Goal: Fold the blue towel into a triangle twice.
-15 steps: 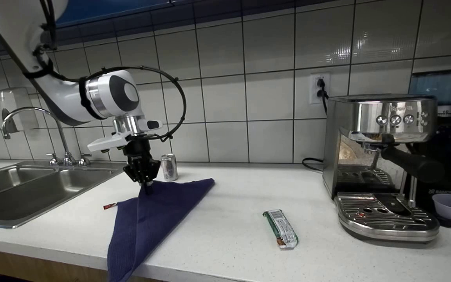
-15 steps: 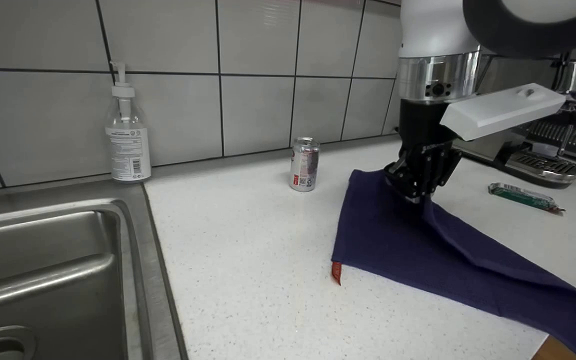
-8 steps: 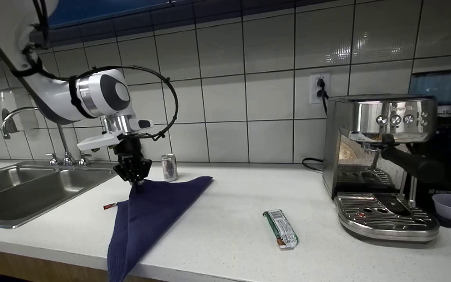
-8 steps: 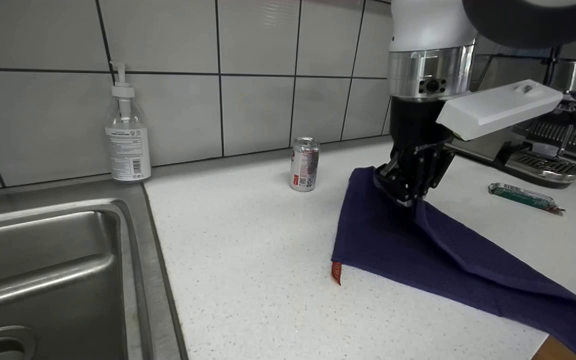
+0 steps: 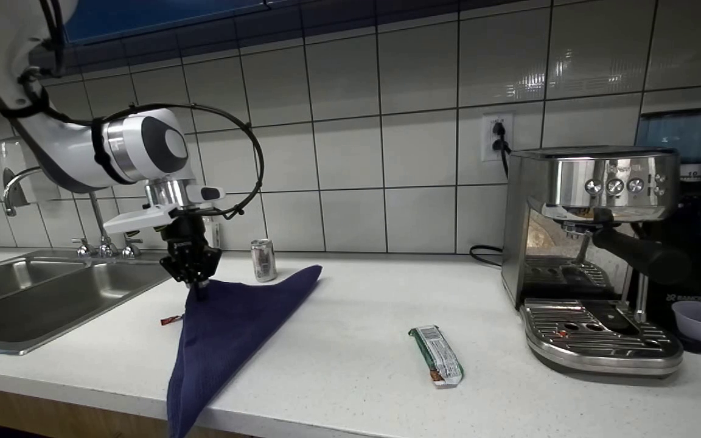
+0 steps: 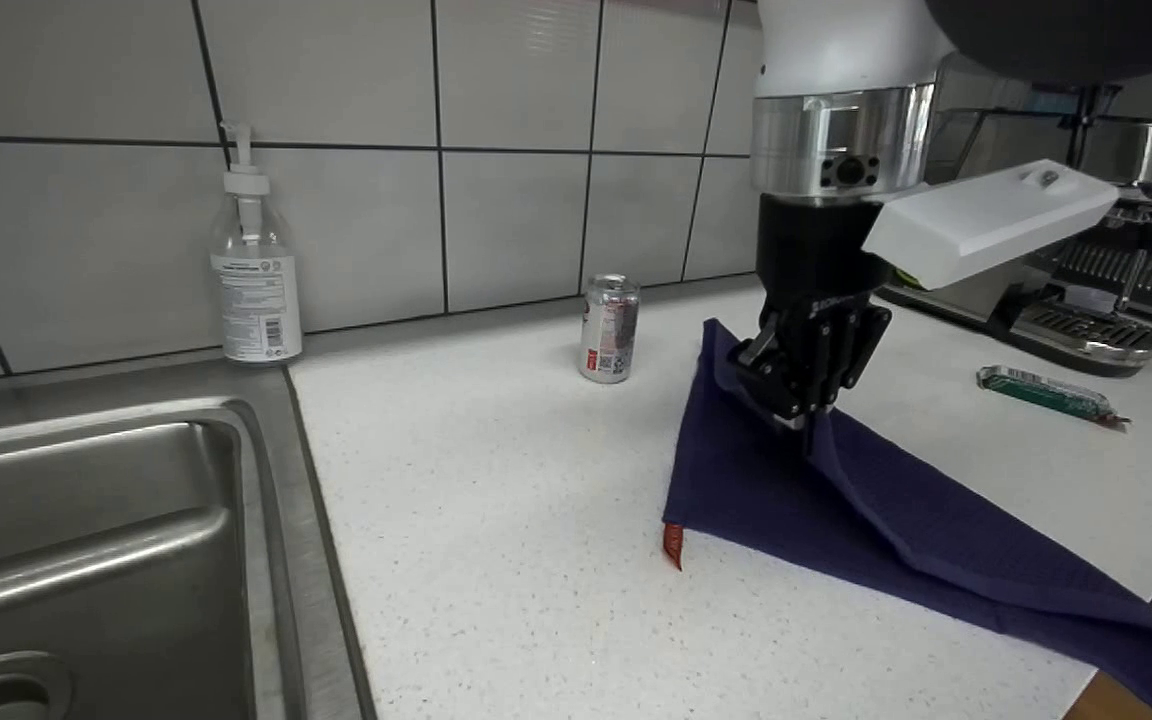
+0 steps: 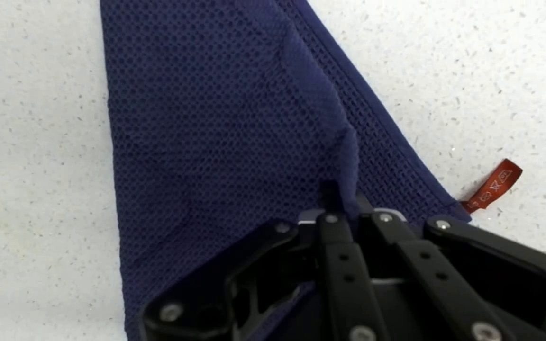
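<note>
Pinching the blue towel [image 7: 216,123] by an edge in the end effector [image 7: 347,202], perhaps risking a crooked fold if tugging both layers.

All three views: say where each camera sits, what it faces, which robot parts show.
In an exterior view: camera in front of the counter, facing the wall; the arm, base out of frame, and gripper show.
In an exterior view: camera by the sink, looking along the counter toward the coffee machine; only the arm's end and gripper show.
Wrist view: at the arm's end, facing down at the blue towel and red tag; only the gripper shows.
Both exterior views share the blue towel, silver can, sink and coffee machine.
</note>
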